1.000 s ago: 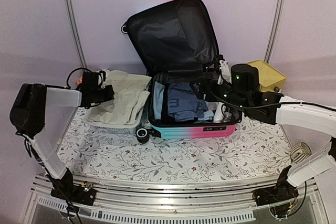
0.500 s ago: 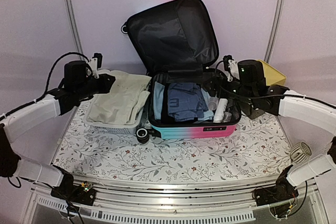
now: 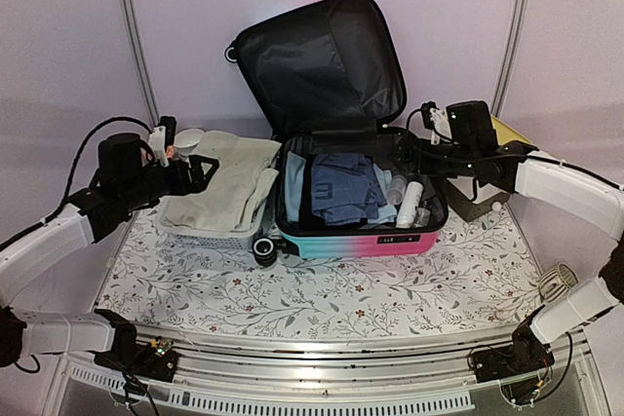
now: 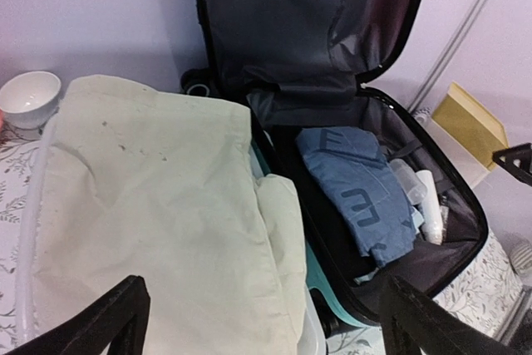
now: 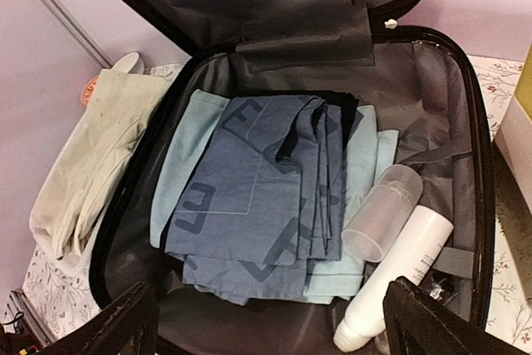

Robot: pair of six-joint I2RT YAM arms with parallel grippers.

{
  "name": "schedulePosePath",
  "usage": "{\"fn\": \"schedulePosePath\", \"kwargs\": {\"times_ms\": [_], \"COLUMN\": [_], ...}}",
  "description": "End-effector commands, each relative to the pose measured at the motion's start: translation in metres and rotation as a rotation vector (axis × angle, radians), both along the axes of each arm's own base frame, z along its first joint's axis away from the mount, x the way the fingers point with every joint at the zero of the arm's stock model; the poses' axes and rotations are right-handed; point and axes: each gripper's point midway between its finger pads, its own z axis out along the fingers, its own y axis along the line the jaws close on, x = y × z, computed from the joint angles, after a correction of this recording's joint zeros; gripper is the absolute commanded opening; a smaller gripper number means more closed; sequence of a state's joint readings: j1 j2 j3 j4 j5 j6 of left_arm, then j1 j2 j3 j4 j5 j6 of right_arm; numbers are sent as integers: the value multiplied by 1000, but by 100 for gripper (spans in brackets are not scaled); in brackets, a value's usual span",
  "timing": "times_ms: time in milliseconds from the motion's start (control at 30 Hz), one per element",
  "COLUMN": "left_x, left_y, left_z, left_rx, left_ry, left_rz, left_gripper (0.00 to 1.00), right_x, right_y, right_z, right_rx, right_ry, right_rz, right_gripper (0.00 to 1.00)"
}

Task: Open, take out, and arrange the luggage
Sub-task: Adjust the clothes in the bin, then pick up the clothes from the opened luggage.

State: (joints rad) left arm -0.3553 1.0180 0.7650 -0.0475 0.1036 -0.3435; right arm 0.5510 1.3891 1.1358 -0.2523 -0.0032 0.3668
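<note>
**Operator:** Where is the luggage point(image 3: 356, 239) located?

**Technician:** It is set on the floral table cover point(image 3: 322, 299), about mid-table. The pink-to-turquoise shell is turned toward the near edge, and the case is opened.

**Operator:** What is found inside?

**Technician:** A folded blue garment point(image 5: 249, 197) is laid over a lighter blue one point(image 5: 179, 164) in the left part. A white bottle point(image 5: 391, 276) and a clear bottle point(image 5: 381, 214) are laid side by side at the right. A pale green cloth point(image 3: 229, 182) is laid in the white basket point(image 3: 210, 231) just left of the luggage.

**Operator:** How are the grippers set?

**Technician:** The left gripper point(image 3: 198, 172) is held over the pale green cloth, with its fingers spread wide and nothing clamped. The right gripper point(image 3: 414, 155) is held above the far right of the open shell. Its fingers are likewise apart and nothing is gripped.

**Operator:** How is the step in hand to be done well?

**Technician:** The step is judged to be handling of the pale green cloth. The stack should be pinched at a folded edge, so that all layers are taken together. The bottles are to be kept clear of the fingers. The lift should be made straight up before any carry. In this way the rim and the black-lined lid point(image 3: 322, 56), stood up at the far side, are not snagged.
</note>
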Motion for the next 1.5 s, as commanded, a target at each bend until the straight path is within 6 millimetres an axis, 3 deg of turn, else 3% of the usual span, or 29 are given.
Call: {"fn": "schedulePosePath", "kwargs": {"times_ms": [0, 33, 167, 300, 433, 733, 900, 1067, 1167, 1300, 1467], "left_x": [-13, -15, -18, -13, -2, 14, 20, 39, 51, 61, 66], "left_y": [-31, -37, -61, -96, -143, -215, -234, -228, -232, -234, -228], "left_z": [-3, -3, -3, -15, -39, -91, -103, -122, -126, -135, -153], "left_rx": [-81, -98, -175, -217, -186, -174, -147, -101, -90, -75, -72], "left_ry": [18, 18, 30, 107, 211, 366, 398, 439, 462, 516, 565], "left_rz": [-179, -210, -291, -329, -356, -374, -341, -194, -150, -86, -10], "left_gripper": [97, 96, 90, 76, 69, 60, 61, 70, 72, 71, 71], "right_x": [9, 14, 27, 39, 50, 74, 87, 91, 90, 81, 78], "right_y": [-4, 0, 17, 36, 49, 54, 44, 34, 42, 61, 64], "right_z": [-32, -29, -54, -74, -100, -141, -166, -184, -190, -177, -143], "right_rx": [13, 32, 35, 60, 76, 45, -15, -60, -43, 27, 87], "right_ry": [167, 178, 282, 348, 409, 463, 492, 506, 520, 523, 439], "right_rz": [47, 61, 109, 158, 176, 124, 39, -35, -11, 74, 97], "right_gripper": [93, 91, 88, 80, 74, 73, 72, 75, 75, 52, 15]}}
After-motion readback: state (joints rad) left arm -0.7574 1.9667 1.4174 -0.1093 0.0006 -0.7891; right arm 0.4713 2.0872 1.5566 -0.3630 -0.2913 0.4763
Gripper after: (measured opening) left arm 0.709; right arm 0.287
